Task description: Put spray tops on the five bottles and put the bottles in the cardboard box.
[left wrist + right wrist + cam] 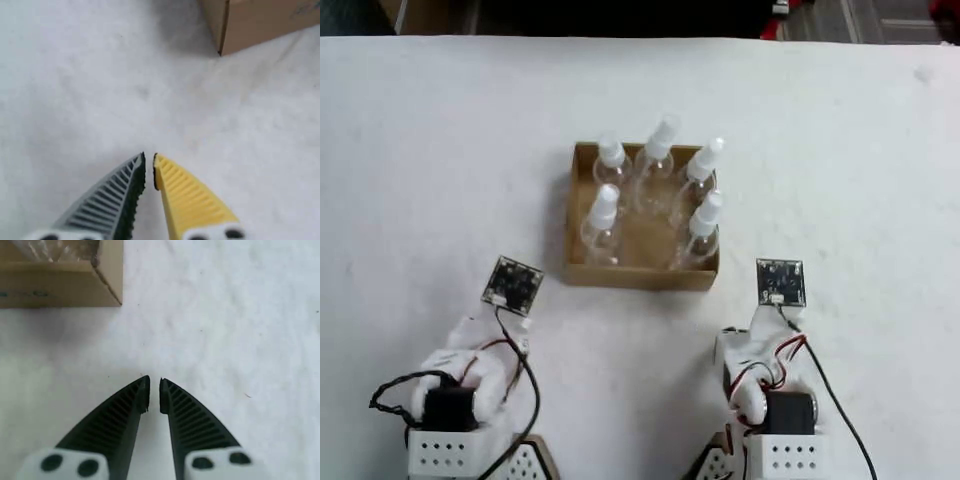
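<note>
Cardboard box [640, 276] holds five bottles [601, 232], spray tops [610, 152] on; left jaws, right jaws closed, empty. Task looks done; no next move needed.

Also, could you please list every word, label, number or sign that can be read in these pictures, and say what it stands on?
No text can be read.
cardboard box: faint bluish print on its outer side wall, too blurred to read.
circuit boards on the arms: any markings are too small to read.
bottles: clear, with no label visible.
</note>
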